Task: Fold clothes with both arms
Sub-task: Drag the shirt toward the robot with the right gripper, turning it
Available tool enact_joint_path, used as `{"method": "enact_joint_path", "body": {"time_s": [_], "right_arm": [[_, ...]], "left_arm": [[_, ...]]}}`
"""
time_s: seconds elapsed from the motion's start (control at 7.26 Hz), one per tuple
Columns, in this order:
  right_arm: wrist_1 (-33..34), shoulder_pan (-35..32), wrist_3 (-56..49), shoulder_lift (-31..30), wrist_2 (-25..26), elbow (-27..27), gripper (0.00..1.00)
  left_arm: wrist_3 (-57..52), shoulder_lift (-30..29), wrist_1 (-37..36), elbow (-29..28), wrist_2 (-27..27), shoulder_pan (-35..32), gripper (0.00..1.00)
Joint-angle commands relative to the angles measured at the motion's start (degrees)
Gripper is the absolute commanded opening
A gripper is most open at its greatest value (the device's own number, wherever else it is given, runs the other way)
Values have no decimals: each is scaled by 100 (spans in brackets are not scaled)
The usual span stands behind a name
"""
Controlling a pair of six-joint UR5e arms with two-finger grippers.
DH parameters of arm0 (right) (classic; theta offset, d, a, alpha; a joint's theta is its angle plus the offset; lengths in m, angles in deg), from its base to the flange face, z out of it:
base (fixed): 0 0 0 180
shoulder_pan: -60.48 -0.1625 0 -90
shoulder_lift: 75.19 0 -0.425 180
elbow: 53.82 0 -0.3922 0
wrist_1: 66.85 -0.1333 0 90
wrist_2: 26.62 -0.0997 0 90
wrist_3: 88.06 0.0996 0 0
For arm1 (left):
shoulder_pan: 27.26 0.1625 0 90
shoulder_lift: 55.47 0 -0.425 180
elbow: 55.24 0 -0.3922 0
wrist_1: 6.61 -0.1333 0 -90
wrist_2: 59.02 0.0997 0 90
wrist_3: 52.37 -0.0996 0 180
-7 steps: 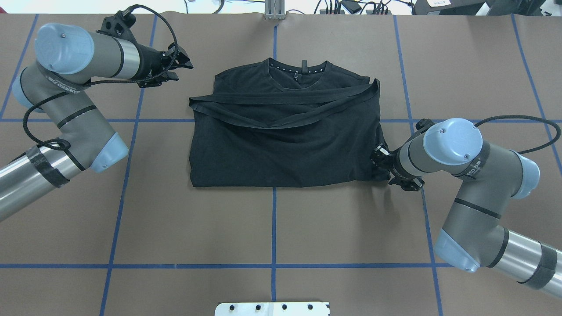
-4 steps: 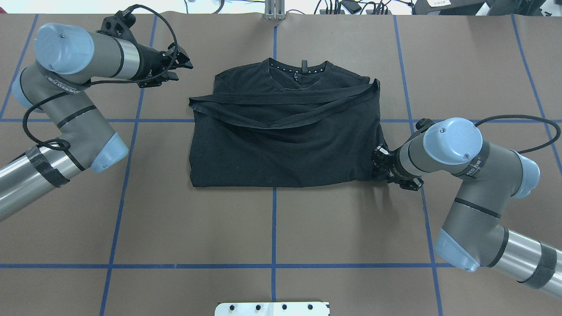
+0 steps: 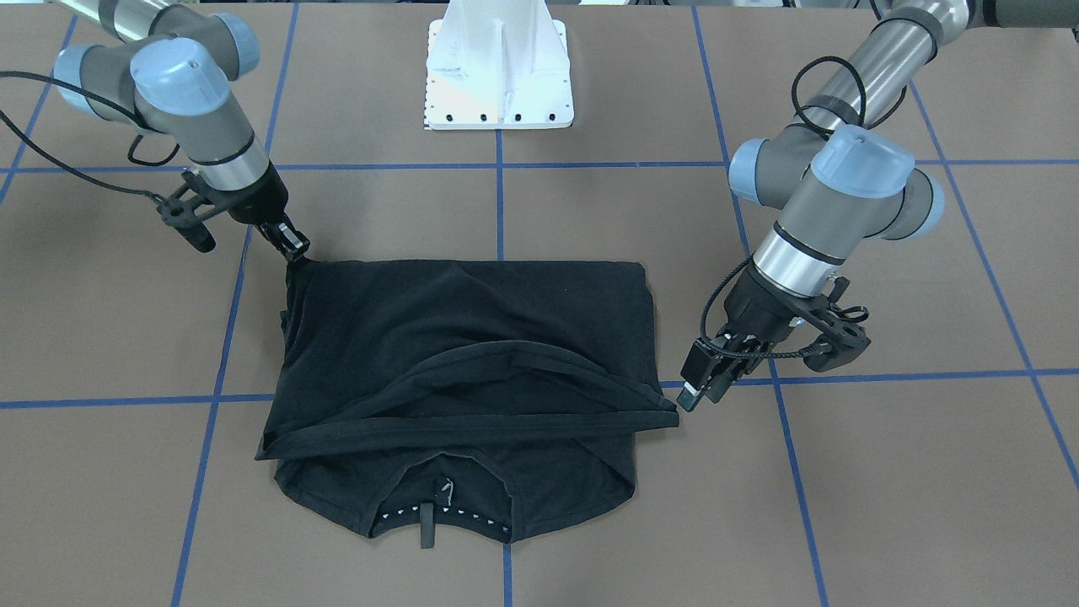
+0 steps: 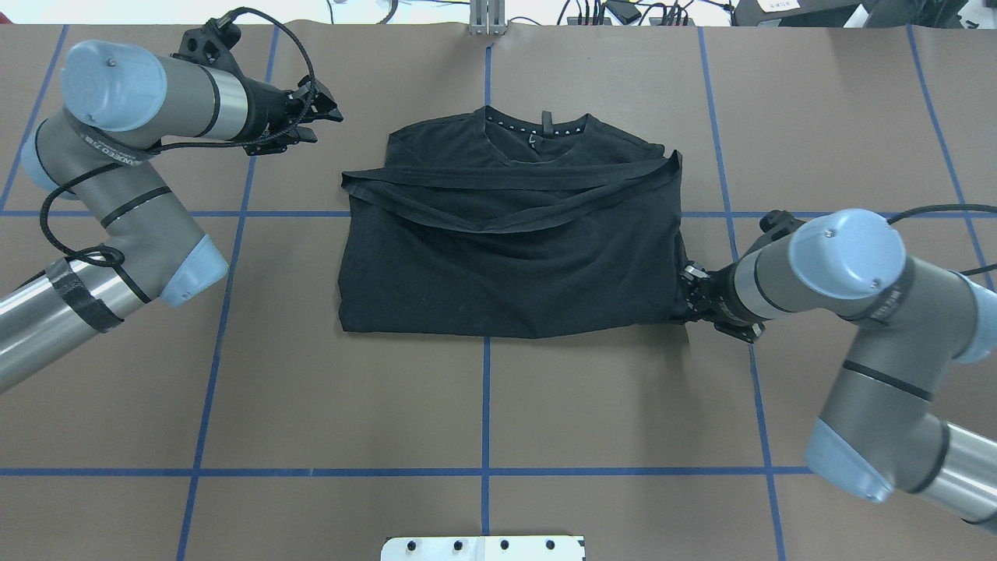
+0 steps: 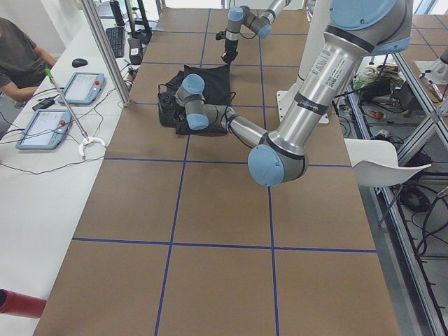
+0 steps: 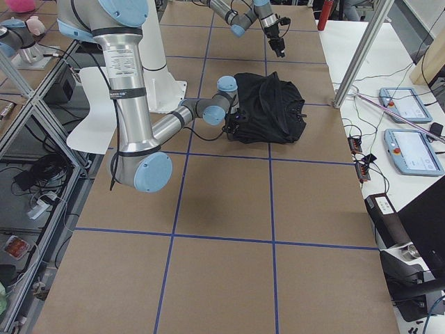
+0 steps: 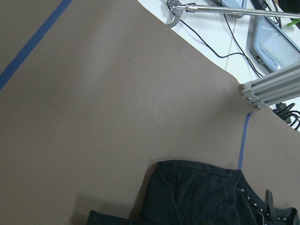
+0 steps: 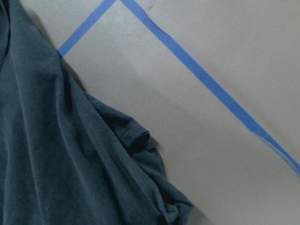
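The black T-shirt (image 4: pixel 506 257) lies folded at the middle of the worktop (image 4: pixel 483 405), nearer its far edge than the robot's edge, with the collar (image 4: pixel 537 123) toward the far edge. The right gripper (image 3: pixel 294 247) is clamped on the shirt's right corner (the one closest to the robot's edge), where the cloth bunches. The left gripper (image 3: pixel 698 396) hangs near the shirt's left side, jaws parted and holding nothing.

Robotics lab: teach pendants (image 5: pixel 81 87), aluminium frames (image 6: pixel 361 52), tape-gridded table (image 4: pixel 623 389).
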Motion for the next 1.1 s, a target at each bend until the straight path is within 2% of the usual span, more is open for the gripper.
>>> {"method": "enact_joint_path", "body": {"time_s": [0.0, 0.28, 0.41, 0.55, 0.69, 0.83, 0.96], "right_arm": [[10, 249, 92, -795, -609, -932, 0], [-8, 1109, 880, -825, -876, -1050, 0], [-8, 1286, 909, -825, -1355, -1172, 0], [-17, 1593, 1049, -764, -1604, -1199, 1], [-17, 1996, 1433, -563, -1554, -1191, 18], [-17, 2061, 1663, -517, -1466, -1191, 99], [-17, 2036, 1666, -508, -1448, -1182, 100]], "left_arm": [[9, -12, 2, 42, -16, 0, 58], [18, -21, 2, 112, -33, 9, 58], [35, -21, -7, 226, -42, 18, 58], [218, -21, -7, 288, -42, 52, 58], [394, -21, -16, 419, -147, 61, 58], [474, -12, -172, 577, -296, 62, 59], [475, -4, -435, 831, -297, 175, 61]]}}
